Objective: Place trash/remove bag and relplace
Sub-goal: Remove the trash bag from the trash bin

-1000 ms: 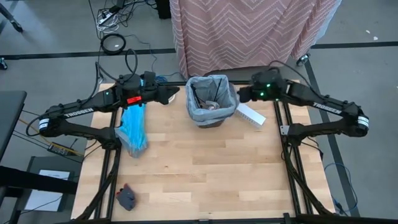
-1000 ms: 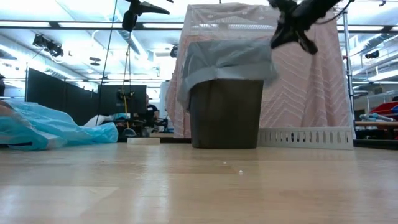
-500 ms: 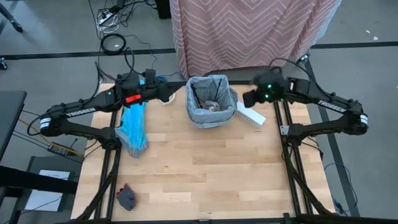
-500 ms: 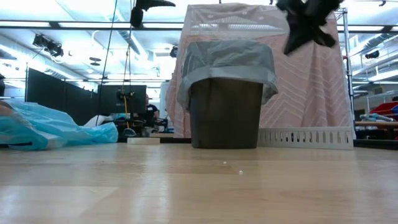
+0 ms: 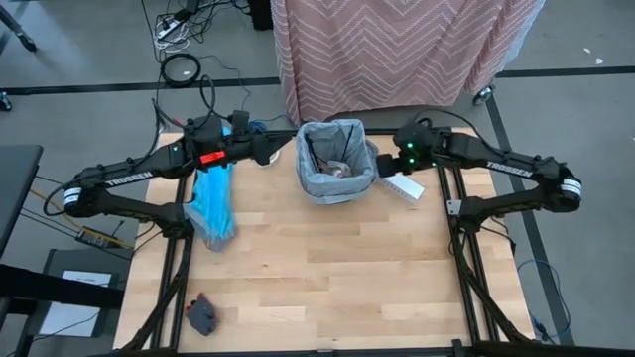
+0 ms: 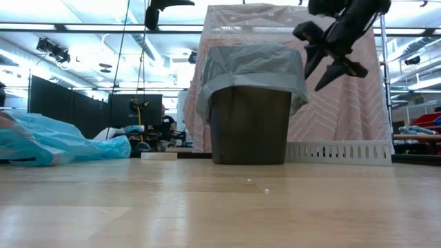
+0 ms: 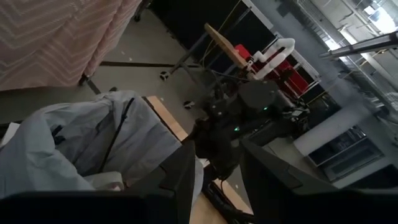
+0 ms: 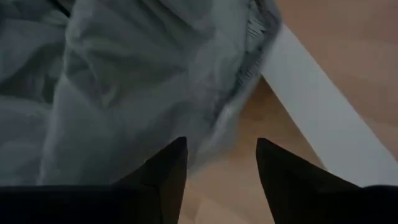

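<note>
A dark bin stands at the table's far middle. It is lined with the light grey bag [image 5: 337,159], whose rim is folded down over the bin's outside [image 6: 251,69]. Trash lies inside: thin dark sticks [image 5: 310,149] and paper wads [image 5: 339,169]. My right gripper [image 6: 311,81] is open and slants down at the bag's right-hand overhang [image 8: 124,81]; I cannot tell whether it touches. My left gripper [image 5: 285,149] is open and level, left of the bin and above rim height. The turquoise-blue bag [image 5: 212,208] lies crumpled on the table's left.
A long white slotted box [image 5: 400,183] lies right of the bin, just below my right gripper. A small dark crumpled thing [image 5: 201,314] sits near the front left corner. A pink patterned cloth [image 5: 397,50] hangs behind the table. The near half of the table is bare wood.
My right gripper held the bag's right rim, drawn out and up, then let go. It drew back toward the right edge, came back toward the bin lower down, tipped downward and opened. The bag's right edge has dropped and now drapes over the bin's side.
</note>
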You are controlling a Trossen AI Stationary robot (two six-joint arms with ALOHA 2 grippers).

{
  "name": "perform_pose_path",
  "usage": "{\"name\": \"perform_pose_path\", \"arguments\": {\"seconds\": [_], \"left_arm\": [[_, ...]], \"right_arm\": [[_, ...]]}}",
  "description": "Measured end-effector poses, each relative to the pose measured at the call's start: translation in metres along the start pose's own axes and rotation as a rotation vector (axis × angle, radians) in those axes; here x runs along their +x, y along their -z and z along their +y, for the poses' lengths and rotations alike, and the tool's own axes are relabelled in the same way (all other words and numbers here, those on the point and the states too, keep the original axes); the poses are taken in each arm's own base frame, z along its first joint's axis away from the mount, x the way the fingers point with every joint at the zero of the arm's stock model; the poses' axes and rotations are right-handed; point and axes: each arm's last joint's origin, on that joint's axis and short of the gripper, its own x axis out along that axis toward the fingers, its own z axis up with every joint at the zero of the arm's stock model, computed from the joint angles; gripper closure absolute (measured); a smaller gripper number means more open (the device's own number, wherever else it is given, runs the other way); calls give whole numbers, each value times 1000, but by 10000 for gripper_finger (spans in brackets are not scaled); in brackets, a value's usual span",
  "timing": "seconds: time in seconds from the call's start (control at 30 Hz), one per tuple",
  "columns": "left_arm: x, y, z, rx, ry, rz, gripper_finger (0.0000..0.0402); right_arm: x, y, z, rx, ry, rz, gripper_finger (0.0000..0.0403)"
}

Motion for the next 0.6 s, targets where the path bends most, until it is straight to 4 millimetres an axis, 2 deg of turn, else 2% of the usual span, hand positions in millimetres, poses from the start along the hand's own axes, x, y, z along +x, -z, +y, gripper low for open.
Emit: {"name": "perform_pose_path", "arguments": {"seconds": [0.23, 0.47, 0.53, 0.6], "left_arm": [[0, 0, 0, 0, 2, -1, 270], [0, 0, 0, 28, 3, 0, 270], [0, 0, 0, 31, 2, 0, 270], [0, 0, 0, 46, 6, -4, 270]], "right_arm": [[18, -3, 5, 5, 9, 17, 250], [25, -5, 3, -12, 44, 14, 282], [27, -7, 1, -3, 69, 11, 301], [29, -8, -2, 2, 90, 12, 337]]}}
